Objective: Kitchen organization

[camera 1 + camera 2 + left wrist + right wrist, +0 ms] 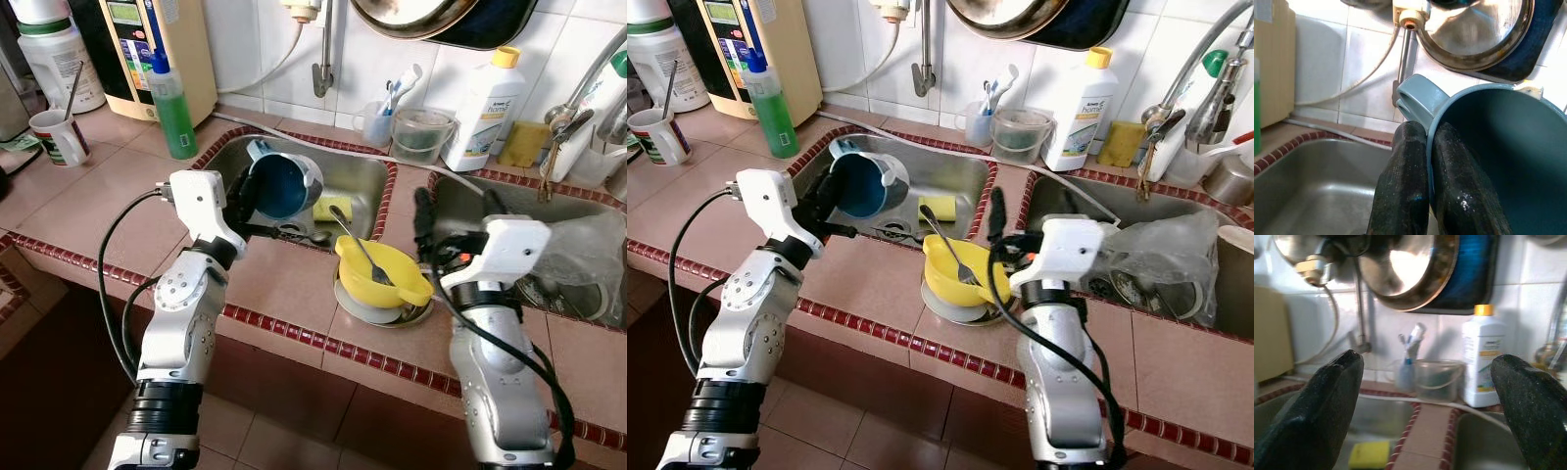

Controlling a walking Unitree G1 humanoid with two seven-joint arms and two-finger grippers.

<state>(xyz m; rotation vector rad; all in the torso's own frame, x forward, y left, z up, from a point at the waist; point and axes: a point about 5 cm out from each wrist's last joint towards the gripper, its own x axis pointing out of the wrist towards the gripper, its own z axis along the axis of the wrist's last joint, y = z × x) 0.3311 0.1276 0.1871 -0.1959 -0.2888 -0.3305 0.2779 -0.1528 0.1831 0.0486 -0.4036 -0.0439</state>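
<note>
A blue mug point(281, 182) hangs tilted over the left sink point(362, 176), its mouth turned toward me. My left gripper point(245, 196) is shut on the mug's rim point(1431, 142) beside the handle, one finger inside and one outside. A yellow bowl point(380, 270) with a metal fork point(359, 245) sits on a grey plate point(377, 306) on the counter between the sinks. My right gripper point(453, 208) stands open above the divider, right of the bowl, with nothing between its fingers point(1327, 406).
A yellow sponge point(331, 208) lies in the left sink. The right sink point(549, 235) holds a crumpled plastic bag. A green soap bottle point(174, 110), white cup point(57, 135), white detergent bottle point(485, 113) and clear tub point(421, 135) line the back.
</note>
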